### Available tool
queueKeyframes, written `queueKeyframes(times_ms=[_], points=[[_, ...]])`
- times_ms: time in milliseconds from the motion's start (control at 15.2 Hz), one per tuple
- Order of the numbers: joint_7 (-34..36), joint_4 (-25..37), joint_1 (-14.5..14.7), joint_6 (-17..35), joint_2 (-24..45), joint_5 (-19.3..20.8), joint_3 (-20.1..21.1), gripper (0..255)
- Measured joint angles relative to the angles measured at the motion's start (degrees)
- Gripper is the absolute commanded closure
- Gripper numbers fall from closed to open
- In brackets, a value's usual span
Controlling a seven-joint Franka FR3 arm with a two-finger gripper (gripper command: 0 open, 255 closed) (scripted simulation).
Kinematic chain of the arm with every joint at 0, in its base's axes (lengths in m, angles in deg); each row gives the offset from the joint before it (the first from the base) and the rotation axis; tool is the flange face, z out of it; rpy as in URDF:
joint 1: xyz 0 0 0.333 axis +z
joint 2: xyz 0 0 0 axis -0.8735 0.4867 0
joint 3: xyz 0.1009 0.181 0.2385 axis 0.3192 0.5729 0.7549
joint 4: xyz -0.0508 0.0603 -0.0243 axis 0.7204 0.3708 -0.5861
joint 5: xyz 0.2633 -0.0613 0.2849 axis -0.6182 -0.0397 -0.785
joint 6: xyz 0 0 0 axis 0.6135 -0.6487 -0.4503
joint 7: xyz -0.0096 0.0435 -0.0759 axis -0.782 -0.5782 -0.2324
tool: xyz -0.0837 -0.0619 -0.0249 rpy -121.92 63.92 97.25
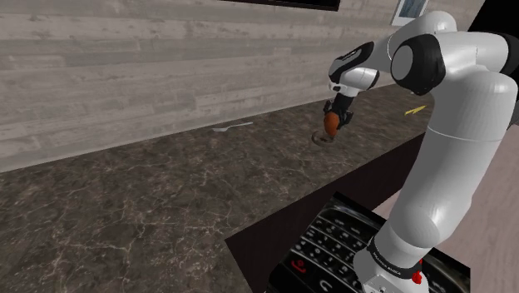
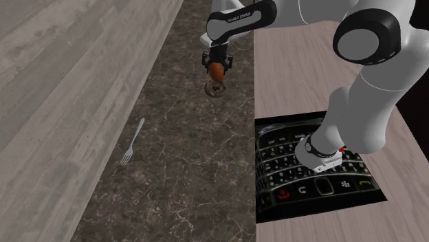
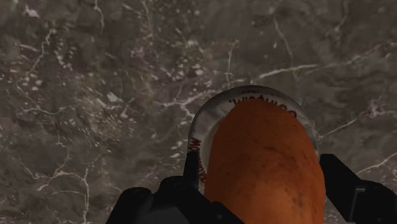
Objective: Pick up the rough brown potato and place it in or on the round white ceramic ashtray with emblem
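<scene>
Wrist view looks along the gripper (image 3: 267,191), whose two black fingers clasp the speckled orange-brown potato (image 3: 261,159) between them. Past the potato, the round pale ashtray (image 3: 210,114), red lettering on its rim, lies on the dark marbled counter (image 3: 95,95). In the second exterior view the potato hangs clear of the counter with the ashtray at its 6 o'clock, close below and seemingly not touching. A white fork (image 2: 130,143) lies well apart, at about 8 o'clock from the ashtray.

The pick-up looks done and the placing step is in hand: the potato is carried over its target and appears roughly lined up with the dish. The next move likely calls for a short, straight descent until the potato rests in the ashtray, and only then for the fingers to part. A release from this height could let the rounded potato roll off the shallow rim.
</scene>
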Motion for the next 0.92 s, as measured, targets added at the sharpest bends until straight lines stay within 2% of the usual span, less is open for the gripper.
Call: queueKeyframes(times_ms=[462, 528, 924], points=[[-0.4, -0.4, -0.1, 0.8, 0.4, -0.4, 0.1, 255], [-0.4, -0.5, -0.1, 0.8, 0.3, -0.4, 0.1, 0], [-0.4, -0.5, -0.1, 0.9, 0.7, -0.5, 0.1, 0]])
